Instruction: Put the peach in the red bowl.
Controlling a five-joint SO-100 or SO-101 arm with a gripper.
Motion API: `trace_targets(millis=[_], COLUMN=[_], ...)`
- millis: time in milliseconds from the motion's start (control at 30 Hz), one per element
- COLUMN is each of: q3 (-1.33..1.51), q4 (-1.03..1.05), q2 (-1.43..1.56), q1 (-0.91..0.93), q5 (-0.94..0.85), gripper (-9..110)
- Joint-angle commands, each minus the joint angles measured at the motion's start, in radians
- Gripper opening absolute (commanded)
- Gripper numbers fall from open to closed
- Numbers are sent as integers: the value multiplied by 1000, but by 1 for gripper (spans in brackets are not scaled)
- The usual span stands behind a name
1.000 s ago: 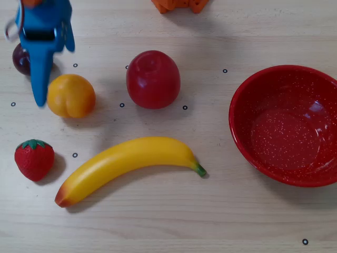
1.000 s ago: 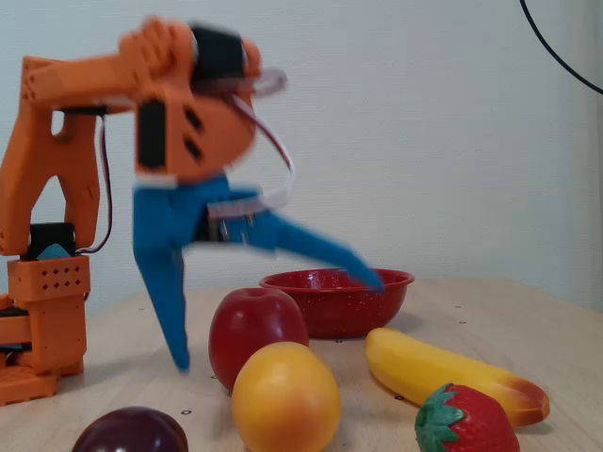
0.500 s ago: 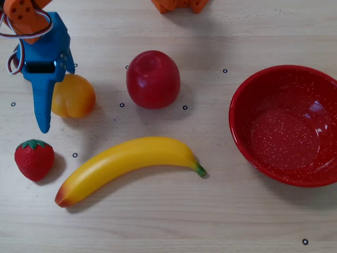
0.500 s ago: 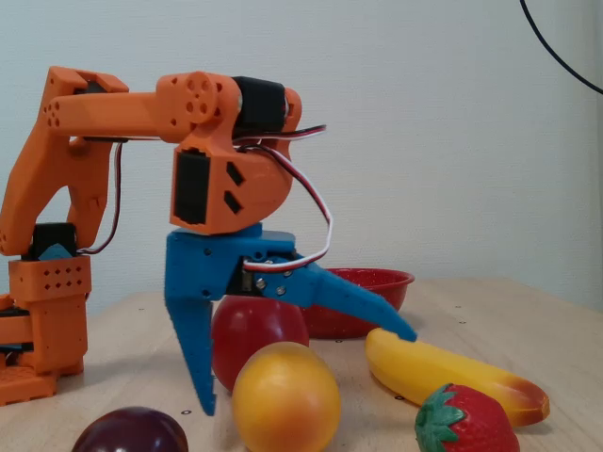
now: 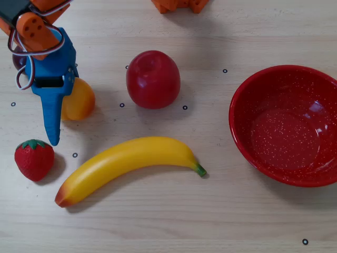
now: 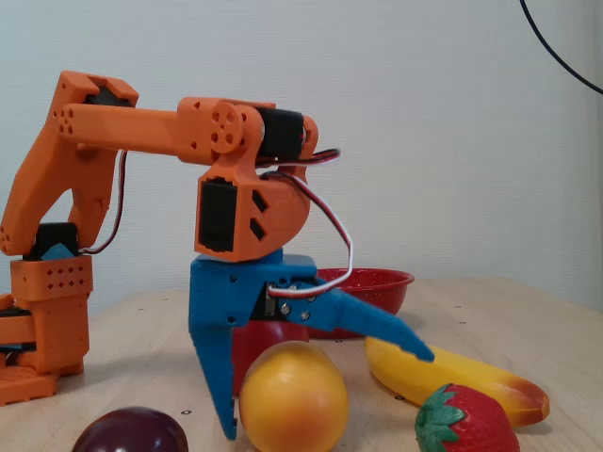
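The gripper (image 6: 325, 395) is spread wide over the peach (image 6: 293, 397), which sits on the table (image 5: 168, 221) by the apple (image 5: 153, 79); go lower, squeeze it in the middle, then carry it to the red bowl (image 5: 242, 137).

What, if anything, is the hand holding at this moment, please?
Nothing. The hand is open, its fingers straddling the peach on the table without closing on it.

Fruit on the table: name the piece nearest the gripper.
The peach, round and yellow-orange, sits between the open blue fingers of the gripper. The apple, banana and strawberry lie apart from it.
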Motion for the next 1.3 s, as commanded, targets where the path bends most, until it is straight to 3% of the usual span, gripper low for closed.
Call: trace_targets(millis=[0, 1267], q3=[-29, 74], q4=[-25, -104], q2=[51, 69], q1=[28, -2], q5=[-9, 49], gripper=[69, 65])
